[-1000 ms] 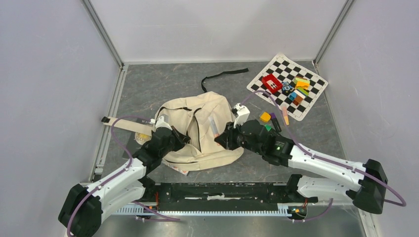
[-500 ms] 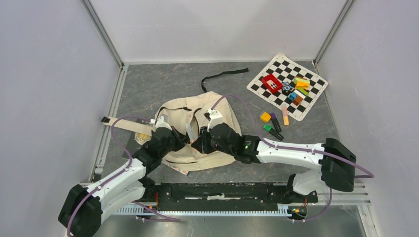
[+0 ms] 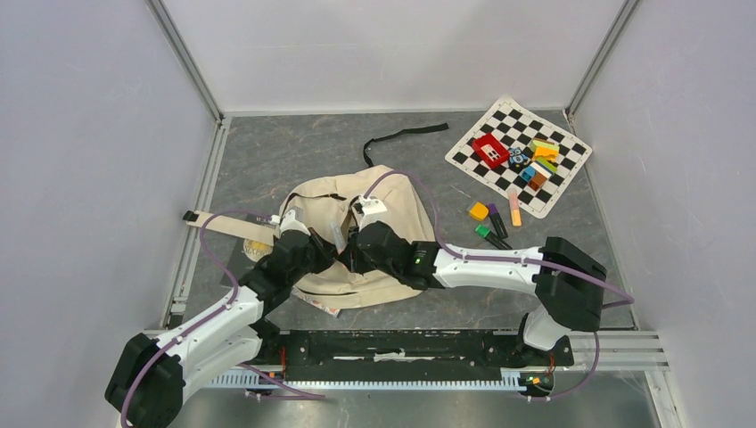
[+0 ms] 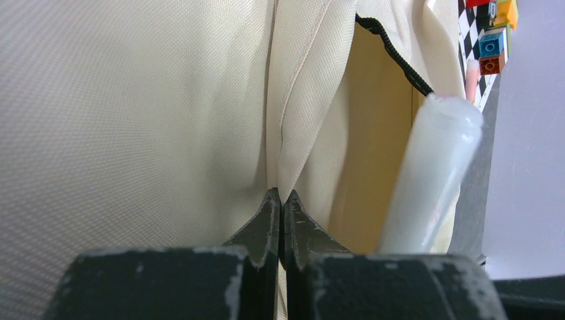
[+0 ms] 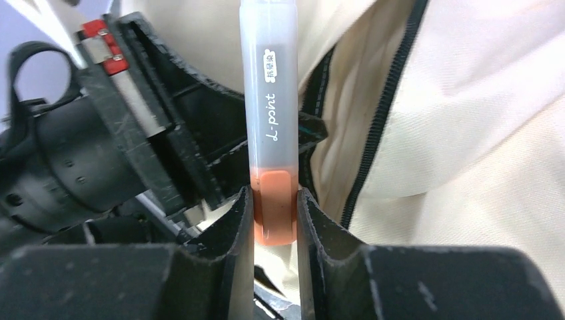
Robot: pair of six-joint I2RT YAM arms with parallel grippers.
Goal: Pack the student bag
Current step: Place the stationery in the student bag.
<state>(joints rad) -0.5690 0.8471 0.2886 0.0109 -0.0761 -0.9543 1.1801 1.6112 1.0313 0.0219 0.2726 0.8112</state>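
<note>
One student bag (image 3: 401, 205), cream canvas with black zippers, slumped at the centre of the top view on the grey table (image 3: 294, 147). Two arms reaching in from the bottom edge, meeting over the bag's middle. Left fingers (image 4: 280, 203) pressed fully together at lower centre of the left wrist view, pinching a fold of the bag's cream fabric beside an opening edged with black zipper teeth. Right fingers (image 5: 274, 203) part-way open and clamped on the orange end of one marker (image 5: 270, 100), its clear cap pointing up the frame, close to a black zipper line. Same marker visible as a pale tube at the right of the left wrist view, just beside the opening's edge. One black strap (image 3: 406, 136) loose on the table above the bag. One beige strap with a black end (image 3: 227, 227) trailing off to the left. One checkerboard mat (image 3: 513, 116) at upper right, carrying one red block (image 3: 490, 150) and a cluster of small coloured blocks (image 3: 535, 160), too small to count with confidence. Between mat and bag, three loose markers (image 3: 497, 221) and one yellow block (image 3: 479, 210), all apart from the bag.
</note>
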